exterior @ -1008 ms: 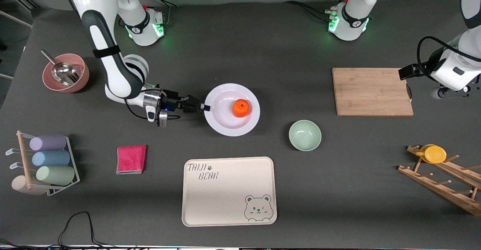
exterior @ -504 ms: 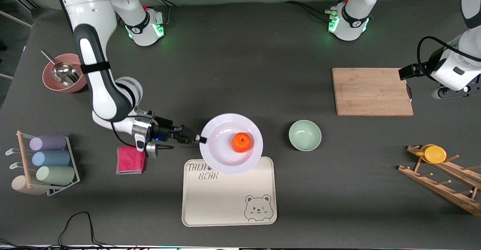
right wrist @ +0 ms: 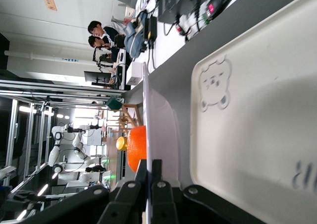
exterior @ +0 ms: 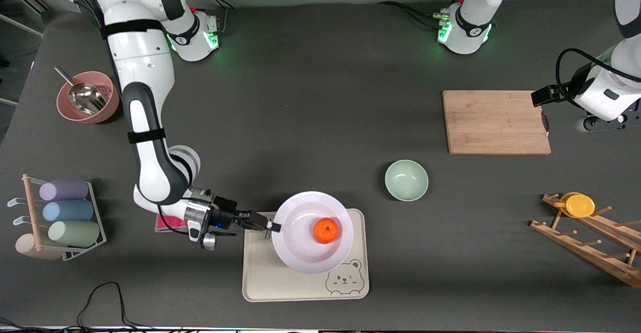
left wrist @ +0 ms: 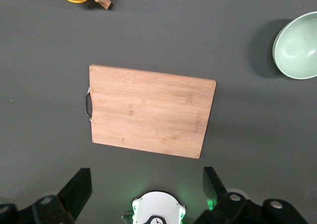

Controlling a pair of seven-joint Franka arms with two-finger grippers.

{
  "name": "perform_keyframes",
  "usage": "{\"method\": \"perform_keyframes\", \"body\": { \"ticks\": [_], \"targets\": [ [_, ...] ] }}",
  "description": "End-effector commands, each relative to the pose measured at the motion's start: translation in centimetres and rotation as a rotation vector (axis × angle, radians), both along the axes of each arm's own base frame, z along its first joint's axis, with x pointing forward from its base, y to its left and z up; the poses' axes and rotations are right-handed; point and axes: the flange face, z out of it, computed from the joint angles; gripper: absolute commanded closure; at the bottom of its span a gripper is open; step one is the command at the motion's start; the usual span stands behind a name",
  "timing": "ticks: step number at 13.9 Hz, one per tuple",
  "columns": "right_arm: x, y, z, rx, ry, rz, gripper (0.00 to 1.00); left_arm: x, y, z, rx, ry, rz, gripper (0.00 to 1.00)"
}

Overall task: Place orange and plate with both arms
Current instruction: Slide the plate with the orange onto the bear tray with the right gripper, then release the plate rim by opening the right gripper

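Gripping the plate [exterior: 311, 233] rim, jaws clamped, right gripper [exterior: 273, 226] holds it, orange [exterior: 325, 230] aboard, above the bear tray [exterior: 265, 278] near the worktop's front edge. Left gripper [left wrist: 148, 184] waits over the cutting board [left wrist: 151, 112], jaws wide, empty.

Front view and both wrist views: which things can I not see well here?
- Pink cloth: front view, mostly hidden under the right arm.
- Bear tray: front view, lettering covered by the plate.
- Orange: right wrist view, partly hidden by the plate's rim.
- Left gripper: left wrist view, cut off by the edge.

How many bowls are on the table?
2: a pink bowl holding a metal scoop, near the right arm's base, and a pale green bowl beside the tray. None looks hidden.
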Motion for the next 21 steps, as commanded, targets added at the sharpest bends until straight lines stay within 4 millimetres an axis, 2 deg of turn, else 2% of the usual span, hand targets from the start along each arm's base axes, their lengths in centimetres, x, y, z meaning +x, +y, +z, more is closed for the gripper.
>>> {"method": "perform_keyframes", "body": {
  "ticks": [1,5,9,12,13,14,16,17,21],
  "targets": [
    [2.2,-0.5,-1.1,0.004,0.006,0.004,1.0,0.0,-0.1,0.2,0.007,-0.002,0.007,0.0],
    [2.9,-0.8,-2.9,-0.038,-0.004,-0.003,1.0,0.0,-0.2,0.2,0.008,0.003,0.004,0.0],
    [2.4,-1.2,-5.3,-0.09,0.003,0.005,1.0,-0.1,-0.2,0.3,0.008,0.003,0.005,0.0],
    [2.4,-1.2,-5.7,-0.093,0.009,0.004,1.0,-0.1,-0.4,0.3,0.008,0.003,0.0,0.0],
    [2.5,-1.1,-5.8,-0.094,0.007,0.006,0.82,-0.1,-0.5,0.3,0.008,0.003,-0.002,0.0],
    [2.5,-1.1,-5.9,-0.095,0.008,0.009,0.71,0.0,-0.5,0.1,0.008,0.006,-0.002,0.0],
    [2.5,-1.1,-5.9,-0.102,0.007,0.014,0.38,0.0,-0.5,0.1,0.008,0.006,-0.002,0.0],
    [2.5,-1.1,-5.7,-0.124,-0.002,0.032,0.01,0.0,-0.5,0.1,0.008,0.006,-0.002,0.0],
    [3.0,-1.1,-4.5,-0.207,-0.033,0.085,0.0,0.0,-0.4,0.0,0.009,0.007,-0.002,0.0]
  ]
}}
